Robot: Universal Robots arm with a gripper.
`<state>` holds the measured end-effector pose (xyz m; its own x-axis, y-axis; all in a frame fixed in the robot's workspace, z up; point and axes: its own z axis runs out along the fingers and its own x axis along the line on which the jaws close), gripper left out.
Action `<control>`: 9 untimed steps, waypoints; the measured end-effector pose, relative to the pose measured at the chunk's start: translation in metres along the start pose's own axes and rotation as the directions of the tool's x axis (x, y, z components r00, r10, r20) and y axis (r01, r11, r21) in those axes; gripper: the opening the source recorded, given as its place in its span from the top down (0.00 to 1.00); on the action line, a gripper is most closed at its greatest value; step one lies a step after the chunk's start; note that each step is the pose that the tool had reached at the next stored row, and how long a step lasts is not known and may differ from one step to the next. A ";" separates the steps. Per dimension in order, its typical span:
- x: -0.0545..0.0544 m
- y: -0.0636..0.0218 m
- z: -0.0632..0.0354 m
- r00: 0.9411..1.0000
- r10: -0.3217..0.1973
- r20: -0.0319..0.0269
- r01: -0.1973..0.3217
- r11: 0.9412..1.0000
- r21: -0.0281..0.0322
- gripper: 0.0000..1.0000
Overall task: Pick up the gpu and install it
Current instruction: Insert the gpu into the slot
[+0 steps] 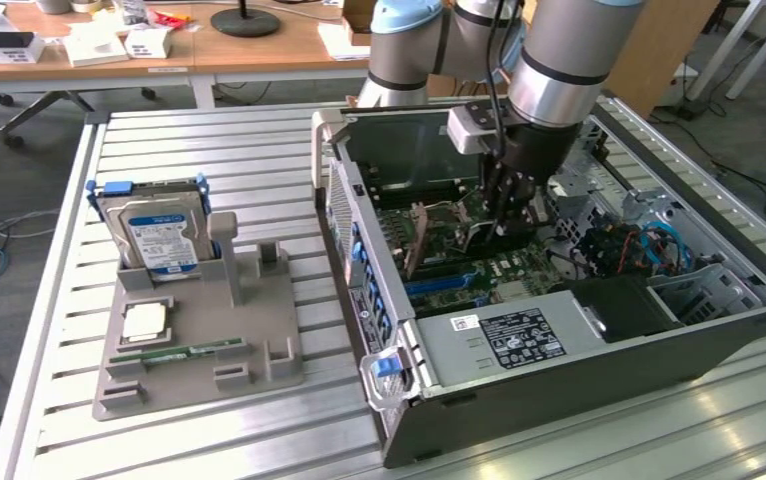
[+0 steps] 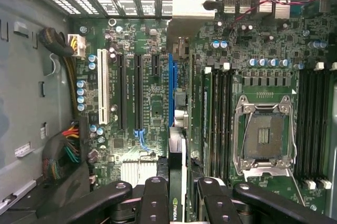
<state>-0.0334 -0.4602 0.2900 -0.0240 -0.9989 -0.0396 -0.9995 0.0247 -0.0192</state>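
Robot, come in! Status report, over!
Black gripper shut on thin dark graphics card with pale metal bracket. Card by long blue slot. No blocker seen.

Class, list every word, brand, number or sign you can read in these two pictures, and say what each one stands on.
"NVIDIA", beside a logo: on the gpu, held edge-on in the claw.
Black label on the power supply: print too small to read.
Blue label on the hard drive: too small to read.
White markings on the motherboard: too small to read.
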 end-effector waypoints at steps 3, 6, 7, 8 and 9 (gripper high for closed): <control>0.000 0.0001 0.0002 1.000 -0.005 0.000 0.005 1.000 0.000 0.74; 0.000 0.0018 0.0004 1.000 -0.005 0.000 0.005 1.000 0.000 0.74; 0.000 0.0027 0.0005 1.000 -0.005 0.000 0.005 1.000 0.000 0.74; 0.000 0.0035 0.0005 1.000 -0.005 0.000 0.005 1.000 0.000 0.74; 0.000 0.0044 0.0006 1.000 -0.005 0.000 0.005 1.000 0.000 0.74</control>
<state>-0.0378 -0.4602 0.2893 -0.0187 -0.9990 -0.0399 -0.9996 0.0195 -0.0192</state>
